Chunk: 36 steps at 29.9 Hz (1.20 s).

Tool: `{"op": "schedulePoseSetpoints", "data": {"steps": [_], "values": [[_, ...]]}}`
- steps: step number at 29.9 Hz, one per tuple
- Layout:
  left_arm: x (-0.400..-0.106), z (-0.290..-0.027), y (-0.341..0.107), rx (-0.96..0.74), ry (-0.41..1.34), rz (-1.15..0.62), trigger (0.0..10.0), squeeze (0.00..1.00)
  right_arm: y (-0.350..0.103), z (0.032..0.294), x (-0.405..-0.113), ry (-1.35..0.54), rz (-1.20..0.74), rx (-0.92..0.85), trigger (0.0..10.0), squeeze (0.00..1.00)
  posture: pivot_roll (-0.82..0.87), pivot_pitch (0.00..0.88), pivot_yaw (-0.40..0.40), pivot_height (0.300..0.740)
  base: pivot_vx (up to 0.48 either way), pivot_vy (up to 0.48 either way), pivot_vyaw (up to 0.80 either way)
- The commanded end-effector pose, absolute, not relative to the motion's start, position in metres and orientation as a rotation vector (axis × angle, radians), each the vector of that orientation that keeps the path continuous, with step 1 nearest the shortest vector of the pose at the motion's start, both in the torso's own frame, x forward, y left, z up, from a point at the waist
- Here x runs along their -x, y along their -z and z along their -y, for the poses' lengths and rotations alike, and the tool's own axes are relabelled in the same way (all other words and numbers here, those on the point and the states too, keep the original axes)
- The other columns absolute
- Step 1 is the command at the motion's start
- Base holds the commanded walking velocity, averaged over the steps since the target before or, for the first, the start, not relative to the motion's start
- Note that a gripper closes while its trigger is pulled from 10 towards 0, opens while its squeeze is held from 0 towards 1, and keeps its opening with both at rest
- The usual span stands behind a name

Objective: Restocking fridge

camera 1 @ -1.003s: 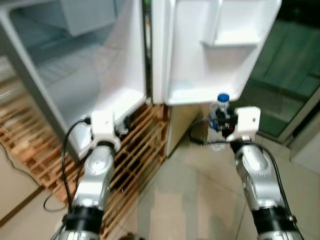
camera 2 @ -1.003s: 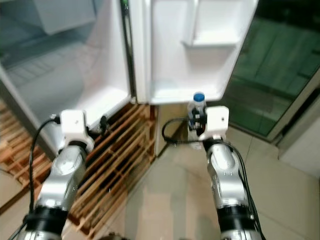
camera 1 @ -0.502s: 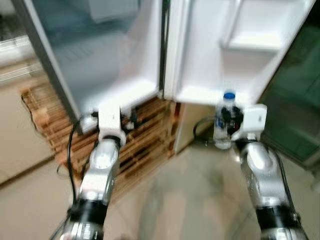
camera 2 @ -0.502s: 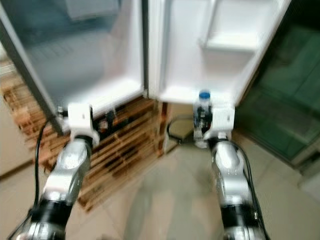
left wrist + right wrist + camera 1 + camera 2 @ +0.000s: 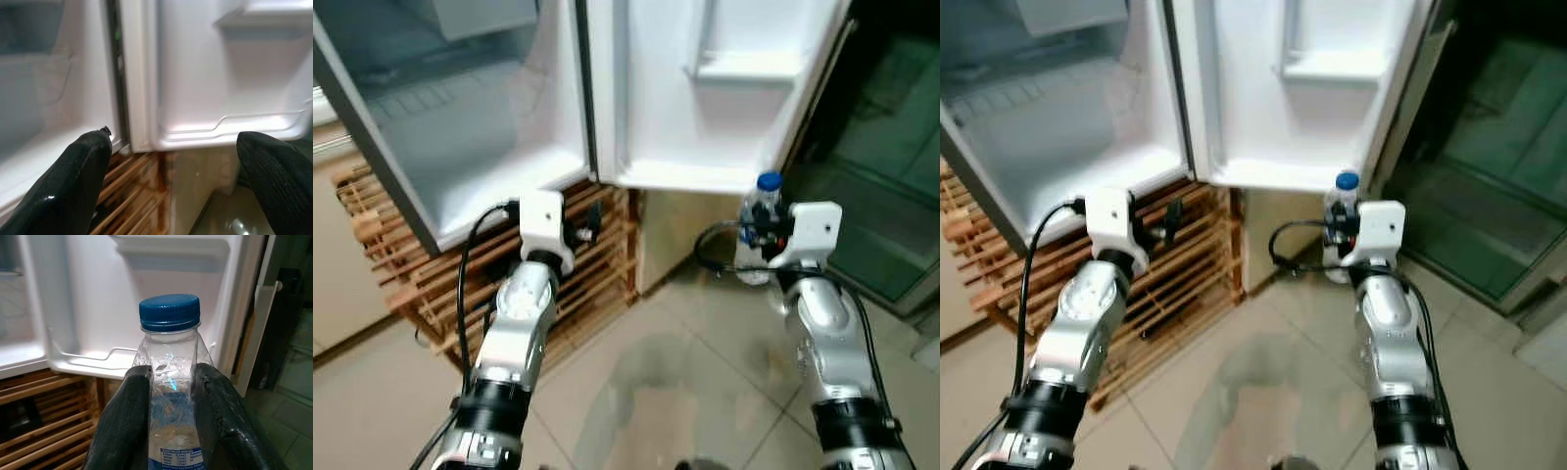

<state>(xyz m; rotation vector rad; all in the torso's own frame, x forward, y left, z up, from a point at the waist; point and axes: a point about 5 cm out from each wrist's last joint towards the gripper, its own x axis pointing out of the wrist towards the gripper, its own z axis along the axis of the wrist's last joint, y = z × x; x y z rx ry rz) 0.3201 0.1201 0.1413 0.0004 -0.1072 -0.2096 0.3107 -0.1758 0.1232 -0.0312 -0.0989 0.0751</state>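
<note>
Right gripper [image 5: 168, 431] is pinching the water bottle [image 5: 169, 382] upright, probably for the door shelf [image 5: 680, 176] just beyond; left gripper [image 5: 171, 181] spread, empty.

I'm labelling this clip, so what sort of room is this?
Probably a home kitchen or utility corner: an open white fridge standing on a slatted wooden pallet, a beige tiled floor, and a dark glass door beside it.
</note>
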Motion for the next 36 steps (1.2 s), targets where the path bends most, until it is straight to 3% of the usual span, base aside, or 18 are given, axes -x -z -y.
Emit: {"op": "schedulePoseSetpoints", "data": {"steps": [1, 11, 36], "values": [[-0.321, -0.12, -0.15, -0.014, 0.222, 0.144, 10.0, 0.0, -0.143, 0.171, -0.317, -0.092, 0.183, 0.028, 10.0, 0.0, -0.05, 0.0, 0.023, 0.74, 0.48, 0.0, 0.0], [-0.325, -0.124, -0.144, 0.086, 0.188, 0.08, 10.0, 0.0, -0.144, 0.168, -0.321, -0.099, 0.189, 0.031, 10.0, 0.0, -0.05, 0.0, 0.028, 0.74, 0.48, 0.0, 0.0], [-0.324, -0.121, -0.14, 0.088, 0.213, 0.058, 10.0, 0.0, -0.163, 0.157, -0.33, -0.131, 0.248, 0.041, 10.0, 0.0, -0.05, 0.0, 0.037, 0.74, 0.48, 0.0, 0.0]]}}
